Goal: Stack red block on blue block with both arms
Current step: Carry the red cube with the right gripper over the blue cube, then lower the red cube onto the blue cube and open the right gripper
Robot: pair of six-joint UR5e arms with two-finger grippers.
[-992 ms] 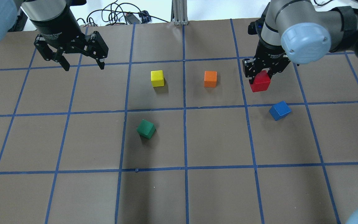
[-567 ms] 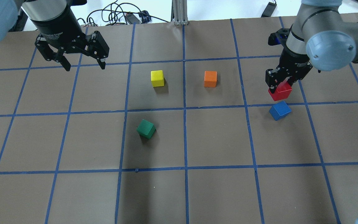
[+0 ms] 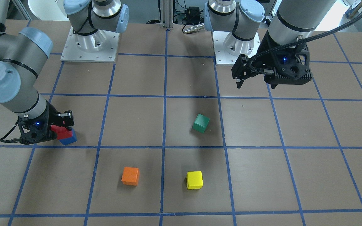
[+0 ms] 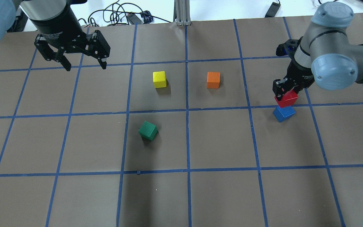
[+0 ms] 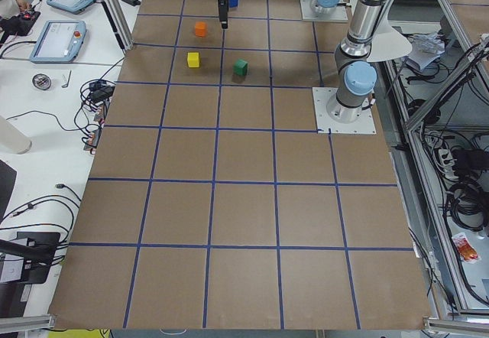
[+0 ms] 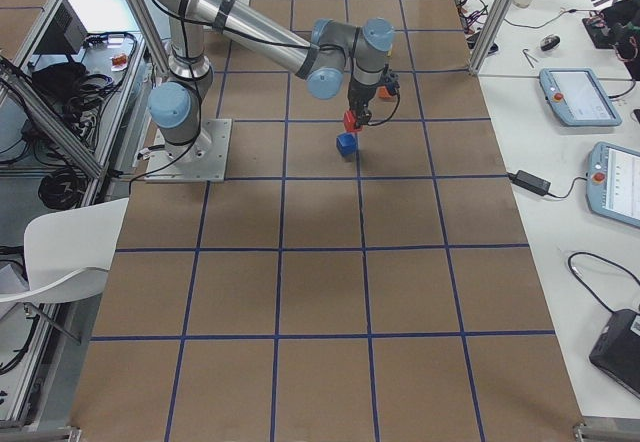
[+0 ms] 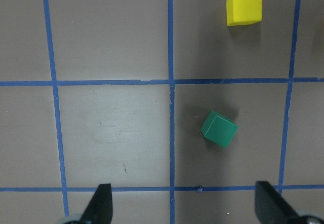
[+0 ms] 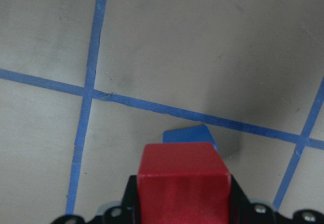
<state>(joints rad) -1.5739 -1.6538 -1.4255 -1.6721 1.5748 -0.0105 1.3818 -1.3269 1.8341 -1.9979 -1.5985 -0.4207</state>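
My right gripper (image 4: 285,91) is shut on the red block (image 4: 287,99) and holds it just above the blue block (image 4: 284,113), on the table at the right. In the front-facing view the red block (image 3: 62,133) covers most of the blue block (image 3: 69,139); I cannot tell whether they touch. In the right wrist view the red block (image 8: 183,186) sits between the jaws with a corner of the blue block (image 8: 188,134) beyond it. My left gripper (image 4: 83,64) is open and empty, high over the table's far left; its fingertips (image 7: 101,203) show in the left wrist view.
A yellow cube (image 4: 159,79) and an orange cube (image 4: 213,80) sit mid-table at the far side. A green cube (image 4: 148,130) lies nearer the middle, turned at an angle. Blue tape lines grid the brown table (image 4: 219,142). Cables lie beyond the far edge.
My right gripper carried the red block to the right and down, from beside the orange cube to just over the blue block. The left arm stayed still.
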